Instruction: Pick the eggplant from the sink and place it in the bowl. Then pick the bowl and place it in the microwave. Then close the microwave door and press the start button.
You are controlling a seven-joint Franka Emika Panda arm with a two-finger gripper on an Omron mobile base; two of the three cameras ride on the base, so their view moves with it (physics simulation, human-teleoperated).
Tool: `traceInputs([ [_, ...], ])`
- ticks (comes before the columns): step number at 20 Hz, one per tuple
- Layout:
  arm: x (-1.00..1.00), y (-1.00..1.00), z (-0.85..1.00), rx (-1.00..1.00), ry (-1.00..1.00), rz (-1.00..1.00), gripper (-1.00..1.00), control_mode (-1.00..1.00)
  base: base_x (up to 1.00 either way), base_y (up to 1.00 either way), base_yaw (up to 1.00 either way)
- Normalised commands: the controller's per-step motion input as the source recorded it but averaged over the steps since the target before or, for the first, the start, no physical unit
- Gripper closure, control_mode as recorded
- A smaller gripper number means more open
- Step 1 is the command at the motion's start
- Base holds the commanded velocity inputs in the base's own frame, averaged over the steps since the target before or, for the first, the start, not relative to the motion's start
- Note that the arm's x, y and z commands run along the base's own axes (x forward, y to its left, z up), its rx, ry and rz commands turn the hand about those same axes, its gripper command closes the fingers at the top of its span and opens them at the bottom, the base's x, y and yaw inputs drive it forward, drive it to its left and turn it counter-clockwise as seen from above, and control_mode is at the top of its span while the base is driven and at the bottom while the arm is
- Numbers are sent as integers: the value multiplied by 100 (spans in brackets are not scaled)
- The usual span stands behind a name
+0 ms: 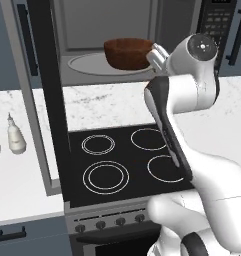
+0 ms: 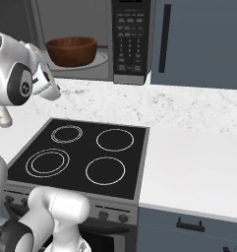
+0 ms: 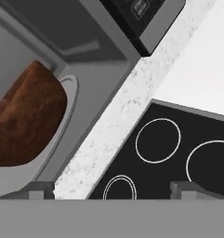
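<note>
The reddish-brown bowl (image 1: pixel 128 52) (image 2: pixel 71 50) (image 3: pixel 25 125) sits on the round turntable inside the microwave (image 1: pixel 92 30) (image 2: pixel 132 39). The microwave door (image 1: pixel 48 100) stands open, swung out to the left over the stove. My gripper (image 1: pixel 155 59) (image 2: pixel 50 88) (image 3: pixel 113 190) is open and holds nothing. It hovers just outside the cavity, at the bowl's right, apart from it. In the hand view the fingertips (image 3: pixel 39 190) stand wide apart over the counter strip and the stove. The eggplant is hidden and the sink is out of view.
A black cooktop (image 1: pixel 122 160) (image 2: pixel 80 157) with several ring burners lies below the microwave, with knobs along its front. Two pale bottles (image 1: pixel 14 135) stand on the left counter. White counter (image 2: pixel 198 167) runs to the right, under a blue cabinet (image 2: pixel 198 44).
</note>
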Motion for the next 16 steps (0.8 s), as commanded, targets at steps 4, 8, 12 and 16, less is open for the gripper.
traceInputs([
  [4,-36,-16,-15,-32,5,-11,-100,-100,0,0,0],
  [8,-22,-13,-54,-36,0,-9,-100,-100,0,0,0],
  [12,-8,-14,-75,-42,-2,-7,-100,-100,0,0,0],
  [16,-3,-14,-57,-45,-10,-6,-100,-100,0,0,0],
])
